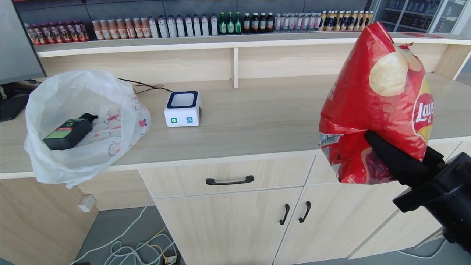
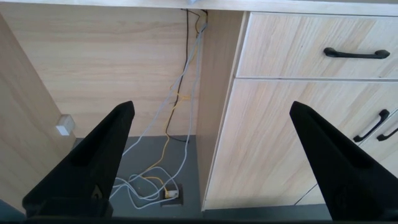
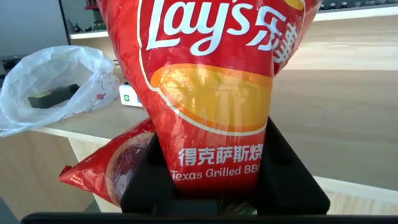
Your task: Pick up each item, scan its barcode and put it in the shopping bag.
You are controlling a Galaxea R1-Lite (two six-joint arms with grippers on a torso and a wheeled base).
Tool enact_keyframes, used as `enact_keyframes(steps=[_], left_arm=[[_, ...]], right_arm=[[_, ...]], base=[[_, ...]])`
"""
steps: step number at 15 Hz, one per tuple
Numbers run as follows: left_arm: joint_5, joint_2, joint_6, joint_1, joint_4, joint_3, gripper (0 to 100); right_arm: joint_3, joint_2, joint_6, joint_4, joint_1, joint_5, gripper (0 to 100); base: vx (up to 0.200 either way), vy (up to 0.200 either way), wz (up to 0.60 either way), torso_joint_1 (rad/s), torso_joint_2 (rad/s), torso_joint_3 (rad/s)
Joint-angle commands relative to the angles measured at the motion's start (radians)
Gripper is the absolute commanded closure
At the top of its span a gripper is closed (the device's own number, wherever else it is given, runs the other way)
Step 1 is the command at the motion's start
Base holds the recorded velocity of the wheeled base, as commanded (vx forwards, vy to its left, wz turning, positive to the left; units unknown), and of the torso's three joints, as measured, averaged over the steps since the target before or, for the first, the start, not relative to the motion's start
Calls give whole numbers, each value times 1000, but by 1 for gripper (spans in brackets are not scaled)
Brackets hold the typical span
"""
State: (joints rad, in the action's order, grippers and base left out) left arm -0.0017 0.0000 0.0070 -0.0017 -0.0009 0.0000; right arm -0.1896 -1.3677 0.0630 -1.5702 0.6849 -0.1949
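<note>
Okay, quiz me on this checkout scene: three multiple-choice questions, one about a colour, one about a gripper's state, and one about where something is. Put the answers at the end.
1. The chip bag held by the right gripper is mostly:
A. green
B. red
C. blue

2. The left gripper is:
A. open and empty
B. shut on the chip bag
C. shut with nothing in it

3. The dark bottle lies:
A. in the shopping bag
B. in the left gripper
C. under the chip bag

Answers:
1 B: the head view and the right wrist view both show red packaging.
2 A: its own wrist view shows it spread wide, with nothing held.
3 A: the head view shows the bottle on its side inside the white bag's open mouth.
</note>
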Motion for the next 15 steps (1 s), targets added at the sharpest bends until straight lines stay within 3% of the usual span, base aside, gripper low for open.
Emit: enact_keyframes(steps=[1, 15], left_arm=[[0, 0, -1, 2, -1, 0, 0], [0, 0, -5, 2, -1, 0, 0]], right_arm=[[-13, -7, 0, -1, -2, 0, 100], [2, 42, -2, -1, -7, 0, 100]], base=[[0, 200, 0, -7, 2, 2], [0, 200, 0, 3, 4, 3]])
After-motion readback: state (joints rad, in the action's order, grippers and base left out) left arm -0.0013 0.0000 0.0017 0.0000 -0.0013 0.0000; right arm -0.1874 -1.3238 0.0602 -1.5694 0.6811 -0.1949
